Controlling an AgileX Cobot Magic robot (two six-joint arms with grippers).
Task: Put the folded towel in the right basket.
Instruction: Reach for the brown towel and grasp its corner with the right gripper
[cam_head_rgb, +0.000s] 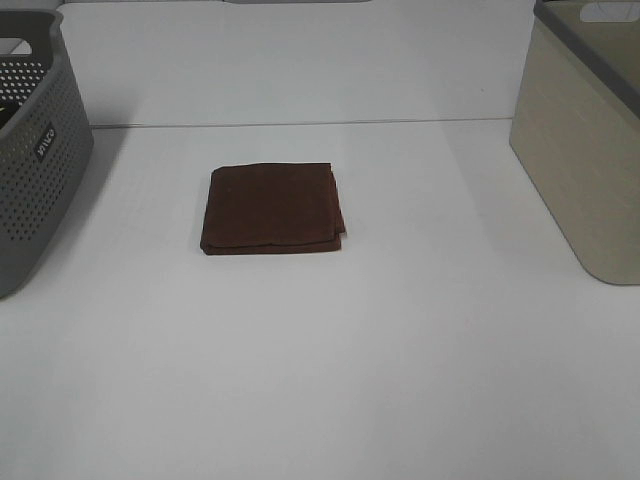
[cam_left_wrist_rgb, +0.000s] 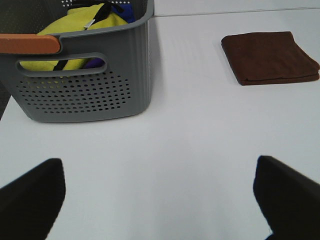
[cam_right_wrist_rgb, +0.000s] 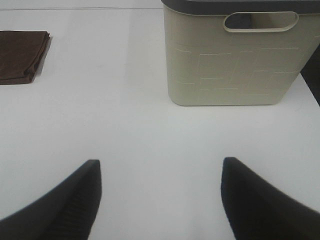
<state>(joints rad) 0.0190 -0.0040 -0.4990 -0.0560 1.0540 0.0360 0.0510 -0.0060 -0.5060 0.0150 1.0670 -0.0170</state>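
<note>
A white desk (cam_head_rgb: 320, 380) fills the overhead view. A beige basket with a grey rim (cam_head_rgb: 585, 150) stands at the 2 o'clock edge. A grey perforated basket (cam_head_rgb: 35, 170) stands at 10 o'clock, with yellow cloth (cam_left_wrist_rgb: 75, 30) inside. A folded brown towel (cam_head_rgb: 272, 208) lies flat on the desk just above centre, toward 12 o'clock, well apart from both baskets. The left gripper (cam_left_wrist_rgb: 160, 195) and right gripper (cam_right_wrist_rgb: 160, 195) each hang over bare desk, jaws spread wide, holding nothing.

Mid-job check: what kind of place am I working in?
Likely a lab bench staged for laundry sorting: a plain white tabletop, a folded brown towel at its middle, and a perforated grey plastic basket and a beige plastic basket at either side.
</note>
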